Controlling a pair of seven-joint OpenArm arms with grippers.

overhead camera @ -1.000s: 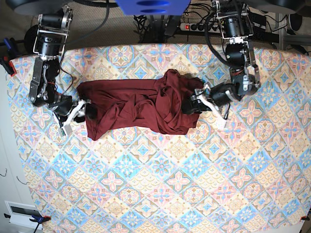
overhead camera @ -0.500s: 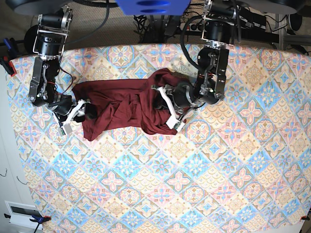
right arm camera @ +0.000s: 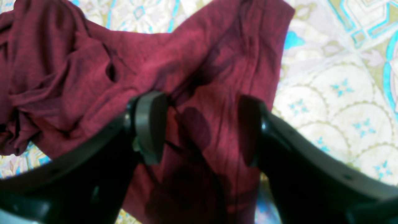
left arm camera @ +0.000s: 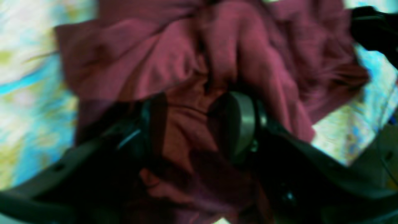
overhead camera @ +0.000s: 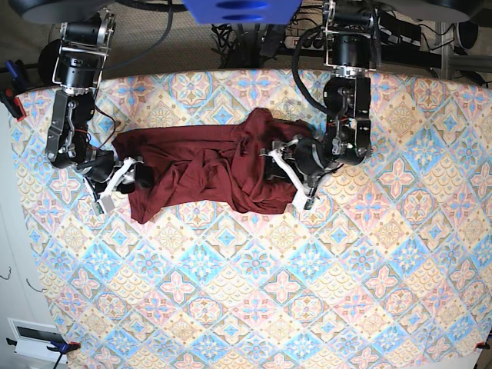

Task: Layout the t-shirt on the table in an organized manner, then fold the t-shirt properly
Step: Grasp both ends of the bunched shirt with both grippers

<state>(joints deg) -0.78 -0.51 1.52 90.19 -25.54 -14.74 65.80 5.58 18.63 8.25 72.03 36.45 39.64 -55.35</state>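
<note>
The maroon t-shirt lies crumpled across the far middle of the patterned table, bunched thickest at its right end. My left gripper sits at that bunched end. In the blurred left wrist view the left gripper has its jaws apart, with folds of t-shirt lying between and beyond the fingers. My right gripper is at the shirt's left edge. In the right wrist view the right gripper is open, straddling flat t-shirt cloth on the table.
Cables and a power strip lie behind the table's far edge. A red clamp grips the left edge. A white box sits off the table at the lower left. Bare tablecloth fills the near half.
My left arm swept left into the shirt, then drew back right a little, and its jaws stand about as wide as before. The shirt's right end is more bunched. The right arm held still.
</note>
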